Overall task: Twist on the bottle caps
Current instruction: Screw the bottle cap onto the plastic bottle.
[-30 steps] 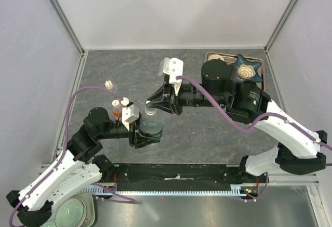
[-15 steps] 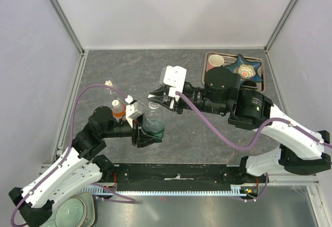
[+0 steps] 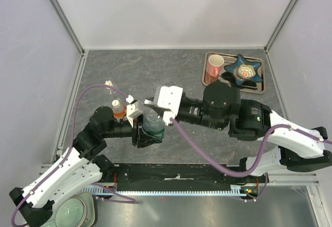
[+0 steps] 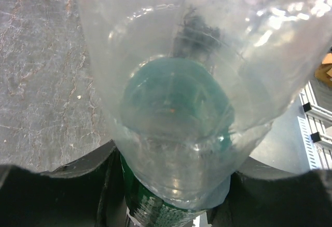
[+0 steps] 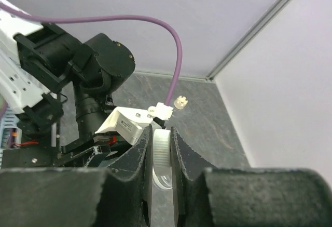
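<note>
**Operator:** What does each end effector hold?

**Technician:** The left end effector is closed around the lower body of the green-label bottle. The right end effector is closed to a narrow gap, pinching a white cap between its fingers.

**Operator:** Where is the bottle relative to the cap?

**Technician:** The bottle lies below the right fingertips. Its long axis appears near upright, with the mouth toward the cap. The wrist housing hides the neck from above, so I cannot tell whether the cap touches the threads.

**Operator:** Which arm makes the turn?

**Technician:** Judged from the grips, the right arm does, and the left only steadies the bottle. The orange bottle and the tiny bottle stand on the worktop, beyond the left end effector.
</note>
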Controlling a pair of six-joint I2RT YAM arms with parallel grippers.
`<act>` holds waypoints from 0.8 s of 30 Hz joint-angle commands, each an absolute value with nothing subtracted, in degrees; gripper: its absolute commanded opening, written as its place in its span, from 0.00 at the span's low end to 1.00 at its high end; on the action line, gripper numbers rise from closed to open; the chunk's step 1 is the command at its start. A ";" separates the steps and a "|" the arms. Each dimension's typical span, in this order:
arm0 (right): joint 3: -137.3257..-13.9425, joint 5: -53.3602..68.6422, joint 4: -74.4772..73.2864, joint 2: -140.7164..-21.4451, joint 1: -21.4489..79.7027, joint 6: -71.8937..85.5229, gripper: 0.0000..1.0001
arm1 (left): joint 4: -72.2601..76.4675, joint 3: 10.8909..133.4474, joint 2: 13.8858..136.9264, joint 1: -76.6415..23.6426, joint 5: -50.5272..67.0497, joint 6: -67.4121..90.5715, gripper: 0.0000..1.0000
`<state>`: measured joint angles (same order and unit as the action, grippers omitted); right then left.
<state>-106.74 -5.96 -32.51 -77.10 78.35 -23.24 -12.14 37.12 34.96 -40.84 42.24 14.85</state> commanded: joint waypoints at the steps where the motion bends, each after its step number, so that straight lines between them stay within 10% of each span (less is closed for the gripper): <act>1: -103.98 -23.06 -29.27 -78.48 85.49 -32.76 0.00 | -9.49 38.76 33.84 -40.52 44.82 16.70 0.24; 12: -98.96 -39.46 -20.04 -79.54 92.55 -44.04 0.00 | -9.84 38.41 32.17 -40.52 47.90 16.53 0.23; 24: -99.06 -20.32 -21.19 -69.80 82.27 -14.52 0.00 | -10.37 39.20 31.47 -40.43 48.07 14.50 0.22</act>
<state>-99.09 -26.06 -23.81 -75.05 84.97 -25.80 -12.21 37.12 32.53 -40.58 45.69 15.38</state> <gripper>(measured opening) 0.206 0.556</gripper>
